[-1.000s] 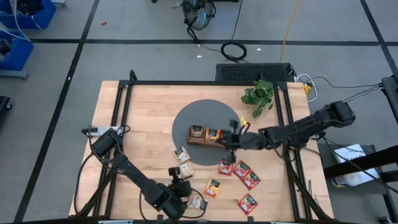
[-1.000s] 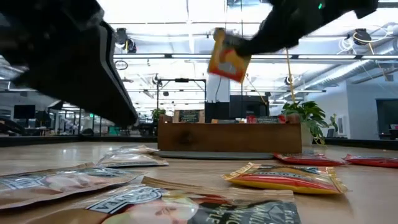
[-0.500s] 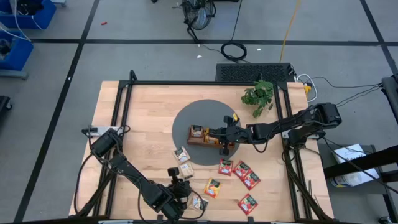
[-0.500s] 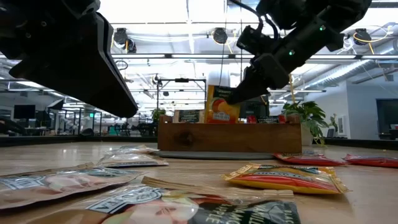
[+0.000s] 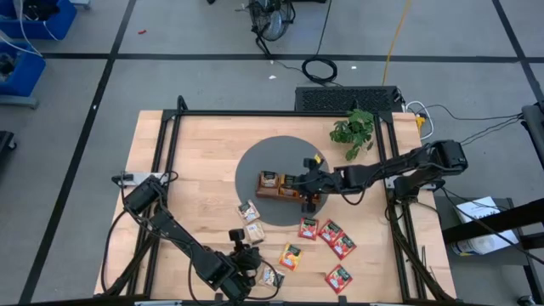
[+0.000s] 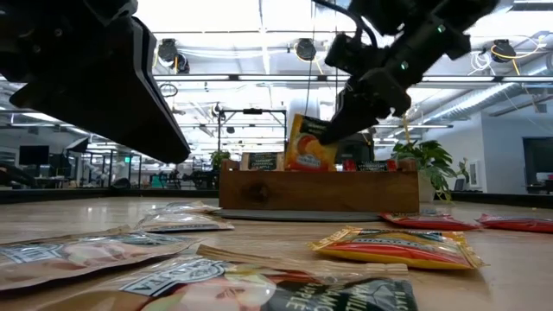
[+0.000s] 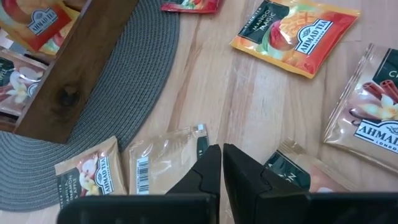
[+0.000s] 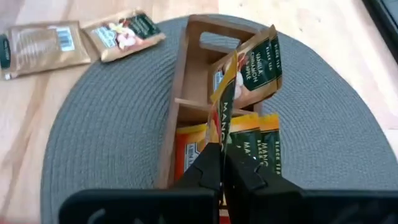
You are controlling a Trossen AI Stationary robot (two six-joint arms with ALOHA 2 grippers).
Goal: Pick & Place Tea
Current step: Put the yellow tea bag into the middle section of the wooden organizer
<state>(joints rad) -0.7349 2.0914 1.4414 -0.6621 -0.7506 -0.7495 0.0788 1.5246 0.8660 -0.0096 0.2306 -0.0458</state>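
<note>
Right wrist view: right gripper (image 8: pixel 222 163) pinched tight on an orange packet (image 8: pixel 233 102), edge-on between the fingers, hanging over the middle compartment of the wooden tray (image 8: pixel 186 99) at the centre of the grey round mat (image 8: pixel 93 149). Low view: same packet (image 6: pixel 309 143) tilted, lower edge just at the tray's rim (image 6: pixel 318 192). Likely risks from here: lower corner catching on the divider or on the orange packets already standing in that slot, folding instead of sliding in; releasing while tilted, tipping out over the wall onto the mat; pushing down hard, shoving the light tray across the mat. Left gripper (image 7: pixel 221 163) nearly closed, holding nothing visible, parked low near 6 o'clock over pale packets (image 7: pixel 165 163) lying flat. More loose tea around: red packets (image 5: pixel 331 234) at about 5 o'clock of the tray, an orange one (image 5: pixel 291 256) toward 6, pale ones (image 5: pixel 249 212) at 7. Leafy plant (image 5: pixel 354 132) at 1 o'clock, clear of the arm's path; nothing but the tray's own contents blocking the drop.
</note>
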